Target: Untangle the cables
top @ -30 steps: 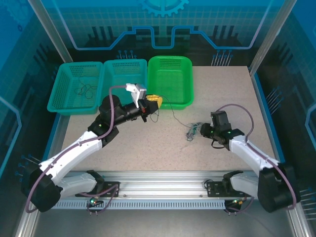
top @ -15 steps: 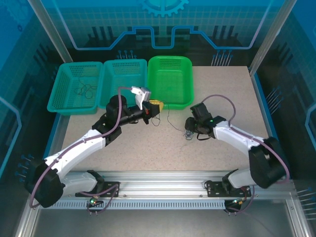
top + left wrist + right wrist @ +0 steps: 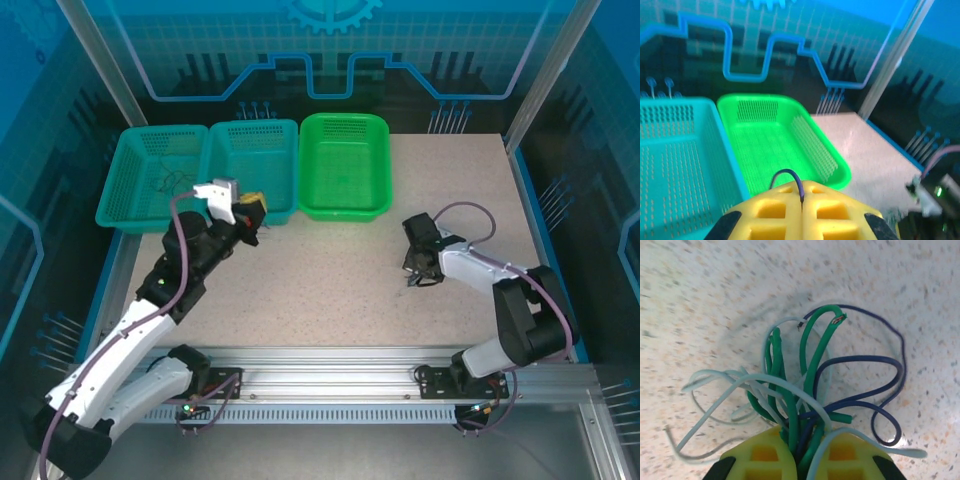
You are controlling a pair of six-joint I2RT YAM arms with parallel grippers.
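Observation:
The cables (image 3: 810, 375) form a small tangle of green, whitish and dark blue wires on the speckled table. My right gripper (image 3: 802, 440) is shut on the near end of this bundle, and the loops fan out ahead of it. From above, the right gripper (image 3: 411, 281) sits right of centre with the tangle (image 3: 407, 287) under its tip. My left gripper (image 3: 802, 192) is shut on one dark blue cable (image 3: 790, 174), which loops out between the yellow fingers. In the top view, the left gripper (image 3: 256, 205) hovers at the front of the middle teal basket.
Three baskets line the far side: a left teal basket (image 3: 115, 185) with a thin dark wire (image 3: 170, 182) inside, a middle teal basket (image 3: 280, 150) and a green basket (image 3: 380, 170). From the left wrist, the green basket (image 3: 840, 167) lies ahead and the teal basket (image 3: 727, 150) to its left.
My left arm drew back to the left, from the green basket's front to the middle teal basket. My right gripper shut on the tangle and shifted right. The wire between them no longer shows.

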